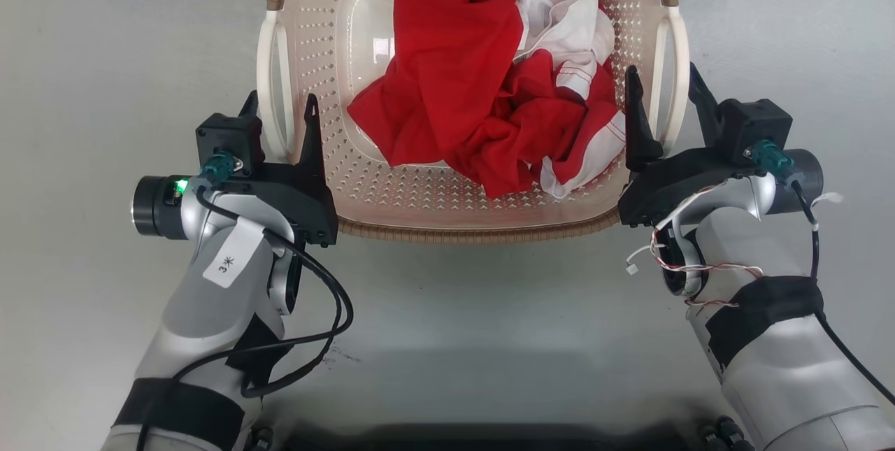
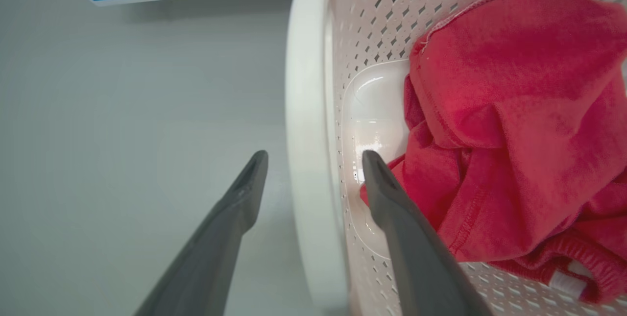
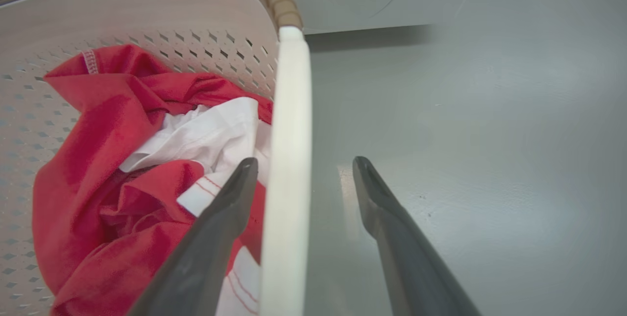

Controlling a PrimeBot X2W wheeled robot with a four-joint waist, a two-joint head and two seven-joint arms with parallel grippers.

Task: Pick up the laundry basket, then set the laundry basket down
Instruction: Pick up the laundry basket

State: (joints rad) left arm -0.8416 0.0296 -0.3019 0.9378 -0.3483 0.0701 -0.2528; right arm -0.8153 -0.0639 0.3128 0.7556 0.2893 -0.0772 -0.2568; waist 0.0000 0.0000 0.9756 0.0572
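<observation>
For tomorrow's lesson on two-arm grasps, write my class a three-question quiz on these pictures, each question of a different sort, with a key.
1. True or false: the left pincer is already shut on the laundry basket's left handle.
2. The right pincer's fingers stand: A) both inside the basket; B) one inside, one outside, astride the handle; C) both outside.
3. Fill in: the clothes in the basket are red and ____.
Key: 1 false, the left pincer is open with the handle between its fingers; 2 B; 3 white.
</observation>
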